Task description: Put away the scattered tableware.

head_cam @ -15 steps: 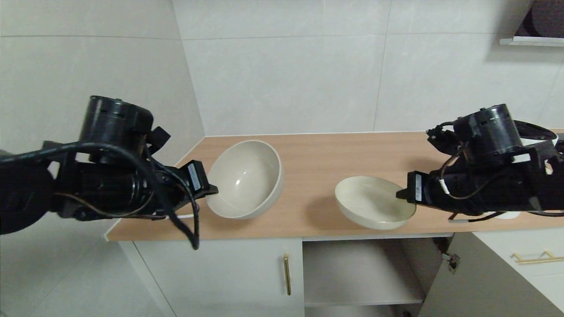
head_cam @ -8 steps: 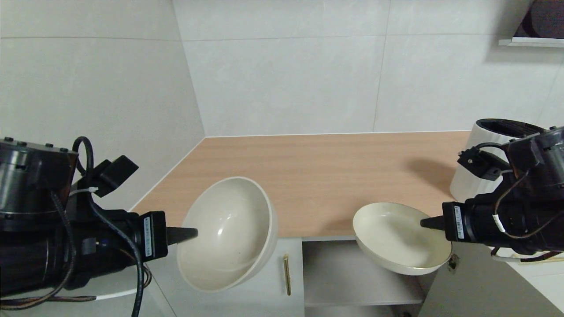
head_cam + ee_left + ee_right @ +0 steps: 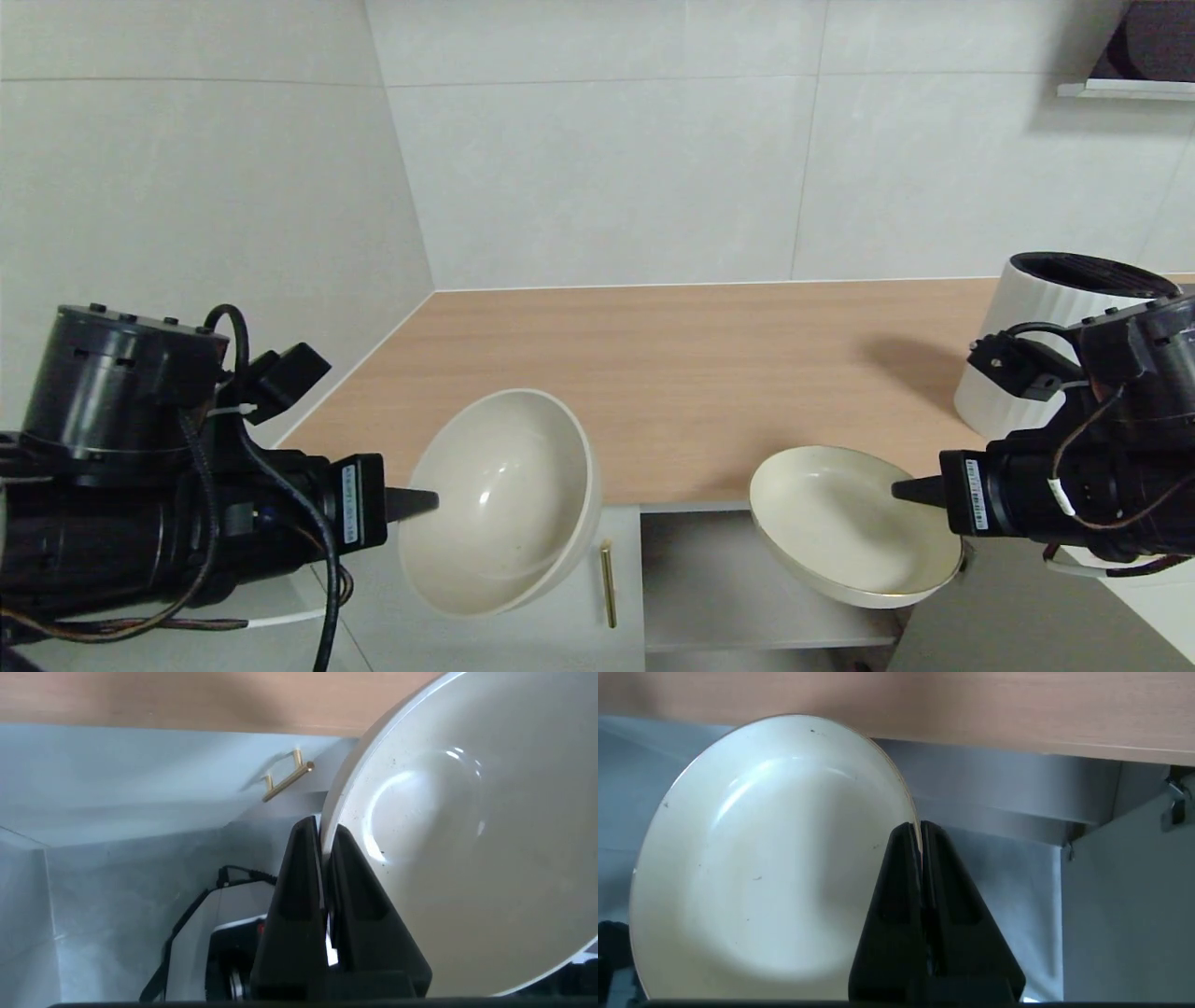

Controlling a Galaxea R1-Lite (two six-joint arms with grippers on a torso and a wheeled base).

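A deep cream bowl (image 3: pixel 504 504) hangs tilted in front of the counter's edge, its rim pinched by my left gripper (image 3: pixel 422 501), which is shut on it. In the left wrist view the bowl (image 3: pixel 467 831) rises from the closed left gripper (image 3: pixel 323 849). A shallow cream plate (image 3: pixel 845 527) is held at its right rim by my right gripper (image 3: pixel 904 490), in front of the open cabinet. The right wrist view shows the plate (image 3: pixel 775 859) clamped in the right gripper (image 3: pixel 919 845).
The wooden counter (image 3: pixel 672 364) runs along the tiled wall. A white ribbed container (image 3: pixel 1046 327) stands at its right end. Below, a closed cabinet door with a gold handle (image 3: pixel 608 583) sits left of an open cabinet with a shelf (image 3: pixel 747 597).
Both arms have pulled back and down from over the counter, carrying the bowl and the plate off it to in front of the cabinets. In the last half second they shifted slightly.
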